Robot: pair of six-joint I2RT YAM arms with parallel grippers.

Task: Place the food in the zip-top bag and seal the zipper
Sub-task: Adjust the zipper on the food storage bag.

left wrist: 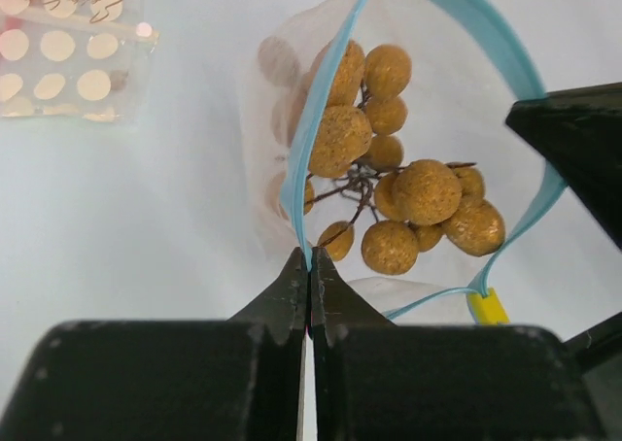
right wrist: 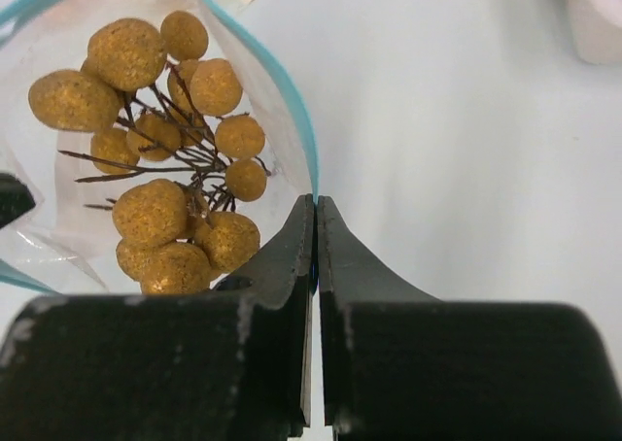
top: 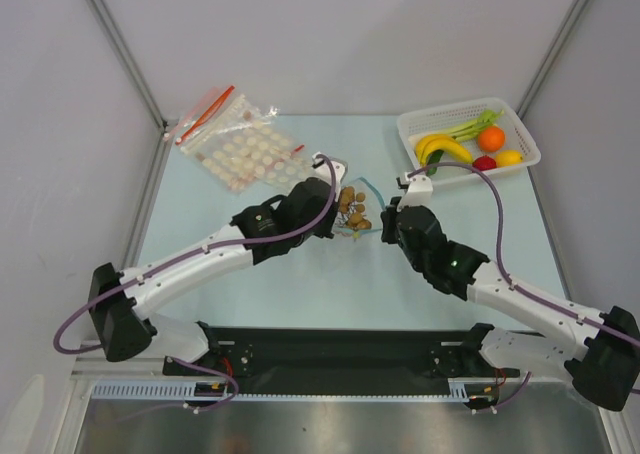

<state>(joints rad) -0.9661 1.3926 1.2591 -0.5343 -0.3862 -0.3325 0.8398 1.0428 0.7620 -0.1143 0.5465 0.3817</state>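
Note:
The zip-top bag (top: 357, 212) hangs between my two grippers at the middle of the table, its mouth held wide. The food (top: 352, 210), a bunch of tan-brown round fruits on thin stems, sits inside it (left wrist: 426, 192) (right wrist: 155, 213). My left gripper (left wrist: 309, 256) is shut on the light blue zipper (left wrist: 321, 120) at one side of the mouth. My right gripper (right wrist: 317, 200) is shut on the zipper (right wrist: 293, 111) at the opposite side. A yellow slider (left wrist: 489, 307) sits at one end of the strip. In the top view the left gripper (top: 333, 206) and right gripper (top: 388, 219) flank the bag.
A white basket (top: 420, 124) at the back right holds bananas (top: 443, 146), an orange (top: 490, 138), a lemon (top: 509, 158), a small red round fruit (top: 484, 162) and a green item. At the back left lie a clear bag with white discs (top: 245, 154) and one with a red strip (top: 208, 114).

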